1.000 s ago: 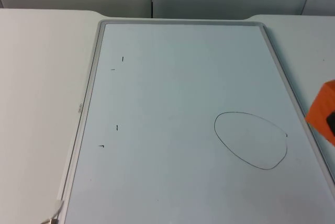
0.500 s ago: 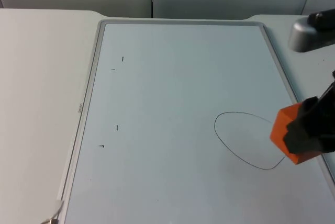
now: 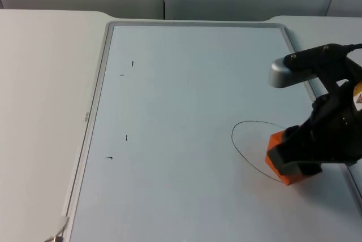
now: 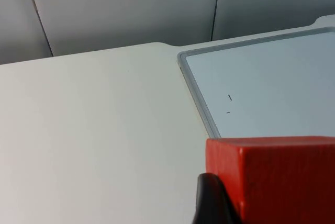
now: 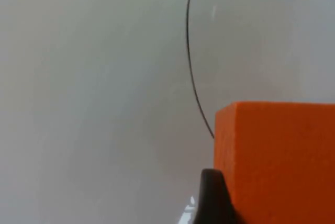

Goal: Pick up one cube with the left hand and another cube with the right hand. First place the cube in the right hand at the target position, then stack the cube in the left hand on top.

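Two cubes are held: an orange cube (image 3: 281, 157) is clamped in the right gripper (image 3: 297, 154) over the drawn oval's (image 3: 249, 126) right edge, near the whiteboard's (image 3: 186, 112) right frame. A red cube (image 4: 272, 179) is clamped in the left gripper (image 4: 220, 203) above the white surface (image 4: 99, 130), beside the whiteboard's corner. Much open board lies left of the oval.

The right arm (image 3: 334, 123) is black, blocky and matt, with a rounded silver-grey housing (image 3: 294, 71) bearing small screws, and what may be an orange-and-white label (image 3: 357, 96). The right hand (image 3: 294, 160) has black fingers.
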Robot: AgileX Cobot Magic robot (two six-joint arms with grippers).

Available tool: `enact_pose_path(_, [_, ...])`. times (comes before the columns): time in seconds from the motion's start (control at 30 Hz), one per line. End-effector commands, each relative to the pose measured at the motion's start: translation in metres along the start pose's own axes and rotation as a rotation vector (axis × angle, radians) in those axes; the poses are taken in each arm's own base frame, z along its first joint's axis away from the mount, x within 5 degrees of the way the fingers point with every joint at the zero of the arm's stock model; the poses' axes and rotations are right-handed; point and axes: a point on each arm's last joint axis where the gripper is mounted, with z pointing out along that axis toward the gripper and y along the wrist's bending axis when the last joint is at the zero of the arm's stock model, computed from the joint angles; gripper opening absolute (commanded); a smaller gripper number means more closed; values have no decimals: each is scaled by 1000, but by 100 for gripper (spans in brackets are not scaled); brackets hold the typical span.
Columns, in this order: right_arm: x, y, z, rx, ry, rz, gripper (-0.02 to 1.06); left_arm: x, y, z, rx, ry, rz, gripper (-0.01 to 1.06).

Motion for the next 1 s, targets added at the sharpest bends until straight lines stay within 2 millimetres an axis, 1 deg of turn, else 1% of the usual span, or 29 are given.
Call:
enact_pose_path(0.0, [-9,-1,1,0,-32,3,0,1,-1,0,12,-9,-7,0])
enact_pose_path(0.23, [-26,-2,4,3,-61,10,0,1,-1,0,12,-9,0,0])
enact_pose_path(0.33, [-26,-5,7,6,-55,21,0,1,-1,0,12,-9,0,0])
enact_pose_path(0.47, [-23,-13,15,16,-28,50,0,1,-1,0,12,-9,0,0])
enact_pose_path(0.67, [-23,-13,23,12,-38,49,0,1,-1,0,12,-9,0,0])
enact_pose_path(0.97, [-22,-13,30,11,-30,49,0,1,-1,0,11,-11,1,0])
